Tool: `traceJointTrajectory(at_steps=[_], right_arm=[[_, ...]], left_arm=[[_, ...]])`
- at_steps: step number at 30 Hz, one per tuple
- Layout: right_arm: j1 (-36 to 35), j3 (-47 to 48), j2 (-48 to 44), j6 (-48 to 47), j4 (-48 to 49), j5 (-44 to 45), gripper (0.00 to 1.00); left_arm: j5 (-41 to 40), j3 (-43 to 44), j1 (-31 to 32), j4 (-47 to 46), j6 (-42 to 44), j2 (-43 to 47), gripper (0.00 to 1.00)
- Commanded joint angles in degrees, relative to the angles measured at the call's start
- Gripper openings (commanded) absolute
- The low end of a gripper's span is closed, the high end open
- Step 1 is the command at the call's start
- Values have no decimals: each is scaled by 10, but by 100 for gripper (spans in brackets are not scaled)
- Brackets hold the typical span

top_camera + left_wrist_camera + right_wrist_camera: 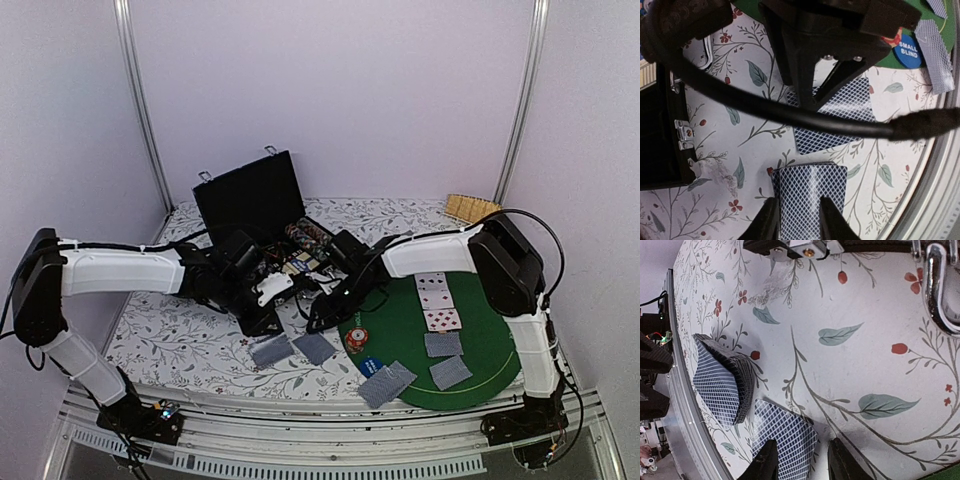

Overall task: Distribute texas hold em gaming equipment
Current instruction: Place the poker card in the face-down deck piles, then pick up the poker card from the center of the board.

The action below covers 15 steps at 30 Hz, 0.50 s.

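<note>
A bowed deck of grey-blue-backed cards (270,349) lies on the floral cloth. My left gripper (268,322) hangs over it. In the left wrist view the deck (807,185) lies flat under the left gripper (799,202), whose jaws stand a little apart. One face-down card (315,347) lies beside the deck. My right gripper (318,315) is low over that card (785,437); the right gripper (803,442) is open, one finger above the card. The deck (720,382) sits just left of it. On the green mat (490,330) are face-up cards (436,298), face-down cards (443,343), a red chip (357,339) and a blue button (906,48).
The black hinged case (250,200) stands open at the back with striped chips (305,238) in it; its chrome latch (940,285) is close to the right wrist. A black cable (790,115) crosses the left wrist view. The metal table rail (330,410) runs just below the cards.
</note>
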<state>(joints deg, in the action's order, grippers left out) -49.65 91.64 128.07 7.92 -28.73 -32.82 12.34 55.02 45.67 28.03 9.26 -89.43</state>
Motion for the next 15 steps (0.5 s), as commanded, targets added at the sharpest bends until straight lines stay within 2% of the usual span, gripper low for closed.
traceJointTrajectory(at_steps=[1,3,5,7,12,15], right_arm=[[-12,11,21,-7,-28,-16,34],[-14,10,20,-9,-34,-18,29],[-16,7,19,-10,-33,-20,21],[-16,5,20,-10,-31,-21,4],[-15,16,-6,-20,-29,-2,2],[-16,33,-35,-39,-32,2,2]], left_arm=[[-15,19,-9,18,-17,-3,34],[-28,23,-11,28,-28,10,36],[-40,17,-18,28,-40,33,43],[-55,8,-28,26,-55,59,51],[-73,-19,-65,13,-100,128,71],[-78,-44,-93,-6,-126,166,78]])
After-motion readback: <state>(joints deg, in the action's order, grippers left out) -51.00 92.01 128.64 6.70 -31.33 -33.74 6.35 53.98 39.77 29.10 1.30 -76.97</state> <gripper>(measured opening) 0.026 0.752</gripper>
